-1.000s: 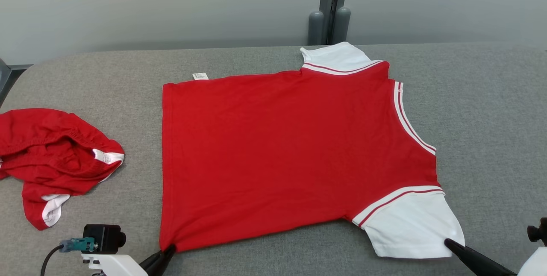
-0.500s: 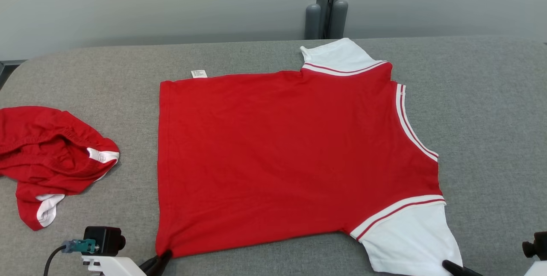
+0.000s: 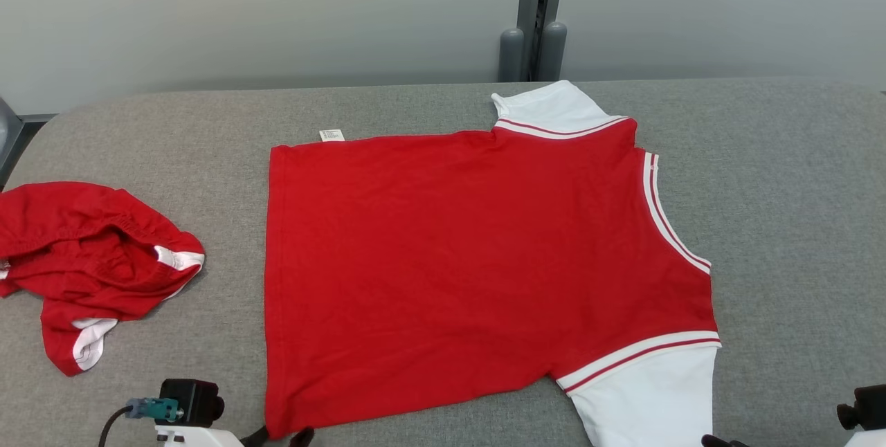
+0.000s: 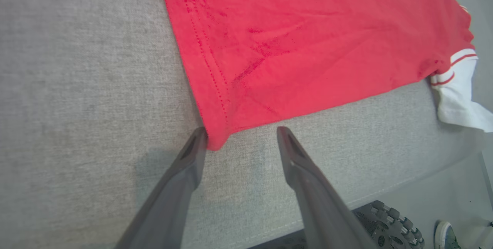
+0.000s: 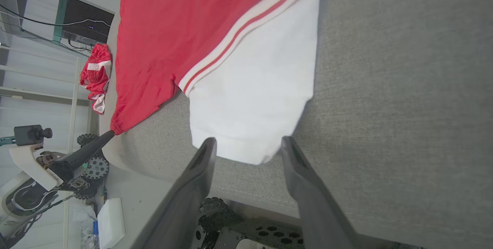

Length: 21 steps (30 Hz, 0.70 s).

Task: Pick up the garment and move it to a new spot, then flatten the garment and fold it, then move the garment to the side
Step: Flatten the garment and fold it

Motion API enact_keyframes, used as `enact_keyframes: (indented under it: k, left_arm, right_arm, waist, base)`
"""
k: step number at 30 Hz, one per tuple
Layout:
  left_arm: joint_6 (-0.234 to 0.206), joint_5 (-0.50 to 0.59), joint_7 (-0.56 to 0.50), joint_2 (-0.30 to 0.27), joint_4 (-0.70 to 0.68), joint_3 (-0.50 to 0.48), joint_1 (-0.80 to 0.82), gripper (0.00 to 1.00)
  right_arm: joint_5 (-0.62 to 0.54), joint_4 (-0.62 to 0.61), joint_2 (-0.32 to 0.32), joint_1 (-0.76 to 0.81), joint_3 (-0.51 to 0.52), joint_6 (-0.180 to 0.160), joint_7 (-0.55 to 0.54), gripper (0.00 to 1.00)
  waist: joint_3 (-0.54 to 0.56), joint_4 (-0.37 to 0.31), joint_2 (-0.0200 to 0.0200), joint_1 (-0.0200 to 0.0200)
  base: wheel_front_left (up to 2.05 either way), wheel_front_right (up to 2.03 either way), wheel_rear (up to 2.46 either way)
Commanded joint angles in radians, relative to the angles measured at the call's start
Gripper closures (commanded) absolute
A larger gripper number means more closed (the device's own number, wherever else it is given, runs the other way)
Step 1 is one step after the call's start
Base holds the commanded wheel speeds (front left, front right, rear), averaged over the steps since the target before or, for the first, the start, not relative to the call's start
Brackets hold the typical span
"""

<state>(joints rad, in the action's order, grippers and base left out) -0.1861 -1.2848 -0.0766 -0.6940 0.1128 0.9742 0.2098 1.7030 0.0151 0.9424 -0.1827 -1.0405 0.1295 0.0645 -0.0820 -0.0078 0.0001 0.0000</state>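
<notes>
Grey fabric-topped table (image 3: pixel 796 177), rounded corners, kinda fuzzy weave. Red shirt (image 3: pixel 450 260) spread flat across middle, near white sleeve (image 3: pixel 651 398) right at front edge. Small white tag (image 3: pixel 331 135) poking out at far hem. Second red garment (image 3: pixel 90 253) crumpled in heap at left, well apart from shirt.

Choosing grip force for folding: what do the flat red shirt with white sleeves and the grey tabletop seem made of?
Red shirt with white sleeves: probably soft matte cotton-like knit, given fine creases and a stitched hem. Grey tabletop: apparently a matte textile covering, with flecked, fuzzy texture.
</notes>
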Motion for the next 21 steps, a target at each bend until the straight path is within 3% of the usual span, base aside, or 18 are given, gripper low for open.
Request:
enact_keyframes:
  k: [1, 10, 16, 21]
  left_arm:
    - [-0.002, 0.000, -0.004, 0.004, 0.003, 0.004, -0.012, 0.00]
    - [-0.019, 0.009, 0.018, -0.015, 0.012, -0.016, -0.005, 0.00]
    - [-0.062, 0.026, 0.050, -0.052, -0.024, -0.041, -0.007, 0.00]
    - [-0.120, 0.040, 0.112, -0.079, -0.077, -0.083, -0.016, 0.00]
  right_arm:
    - [0.008, 0.007, -0.005, -0.020, -0.004, 0.003, 0.000, 0.00]
    - [0.019, 0.012, 0.024, -0.044, -0.011, 0.003, 0.066, 0.00]
    - [-0.009, 0.022, 0.048, -0.073, 0.016, 0.002, 0.160, 0.00]
    - [-0.066, 0.060, 0.022, -0.083, 0.067, 0.002, 0.197, 0.00]
  waist:
    - [0.000, -0.001, -0.0001, 0.0000]
    - [0.001, -0.005, -0.0001, 0.0000]
    - [0.022, -0.001, -0.0001, 0.0000]
    - [0.037, 0.010, -0.0001, 0.0000]
  base:
    - [0.00, 0.00, 0.00]
    - [0.00, 0.00, 0.00]
    - [0.00, 0.00, 0.00]
    - [0.00, 0.00, 0.00]
